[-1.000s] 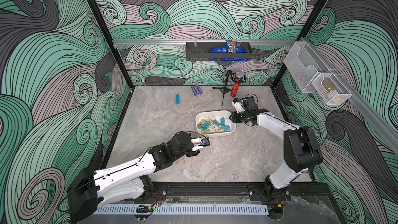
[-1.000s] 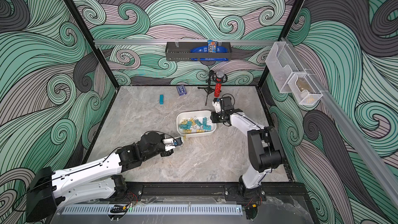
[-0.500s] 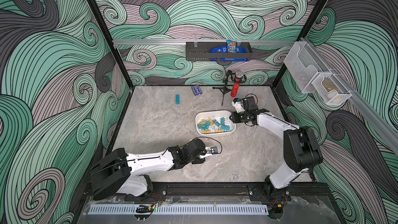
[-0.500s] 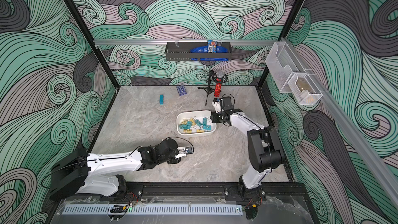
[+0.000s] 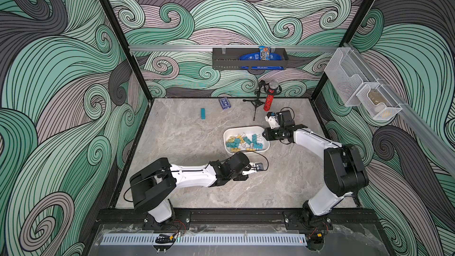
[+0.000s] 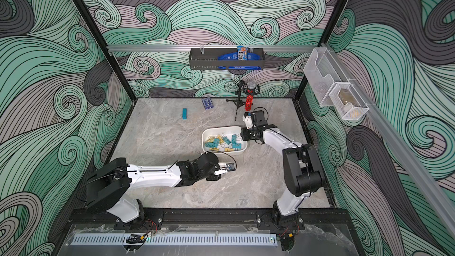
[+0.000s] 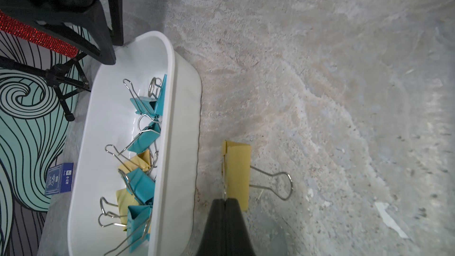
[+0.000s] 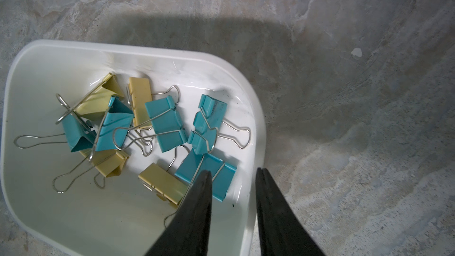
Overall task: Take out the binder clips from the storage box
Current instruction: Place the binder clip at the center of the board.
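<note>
Right now the R gripper [image 8: 232,172] is open astride the storage box [image 8: 147,54] wall, one finger inside, one outside, prob. to pin the box while clips get pulled. The L gripper [image 7: 225,201] is closed tight on a wire handle of a yellow clip [image 7: 237,168], just beside the box & low at the table [image 5: 184,144], so a set-down looks near. The other binder clips [image 8: 167,126] lie tangled in the box. Tabletop is marble-look, mostly bare; walls are wave-patterned, w/ a mic stand [image 5: 257,102] at the back.

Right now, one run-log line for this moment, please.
left jaws: shut on yellow binder clip, outside storage box | right jaws: open astride storage box wall | other binder clips: inside box
</note>
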Robot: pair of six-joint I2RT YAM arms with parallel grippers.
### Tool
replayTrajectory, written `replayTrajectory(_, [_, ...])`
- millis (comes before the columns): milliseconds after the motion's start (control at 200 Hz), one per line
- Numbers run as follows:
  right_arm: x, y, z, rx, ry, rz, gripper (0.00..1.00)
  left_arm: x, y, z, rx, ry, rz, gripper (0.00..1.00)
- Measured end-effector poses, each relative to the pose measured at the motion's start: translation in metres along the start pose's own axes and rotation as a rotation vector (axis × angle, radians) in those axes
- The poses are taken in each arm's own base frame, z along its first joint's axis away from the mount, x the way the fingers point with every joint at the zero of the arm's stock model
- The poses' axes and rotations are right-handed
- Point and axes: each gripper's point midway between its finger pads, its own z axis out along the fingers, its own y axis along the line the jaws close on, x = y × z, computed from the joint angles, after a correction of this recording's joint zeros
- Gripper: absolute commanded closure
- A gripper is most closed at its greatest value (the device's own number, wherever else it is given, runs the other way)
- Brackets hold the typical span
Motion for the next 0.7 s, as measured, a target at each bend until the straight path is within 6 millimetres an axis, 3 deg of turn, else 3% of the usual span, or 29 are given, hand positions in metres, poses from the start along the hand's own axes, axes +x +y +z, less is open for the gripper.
replayTrajectory(355, [0.004, -0.005, 0.006, 0.009, 0.015, 0.003, 0.67, -0.012, -0.009, 0.024, 0.056, -0.014, 0.051, 1.00])
replayTrajectory(700, [0.005, -0.006, 0.007, 0.010, 0.021, -0.003, 0.68, -0.018, -0.013, 0.033, 0.076, -0.030, 0.070, 1.00])
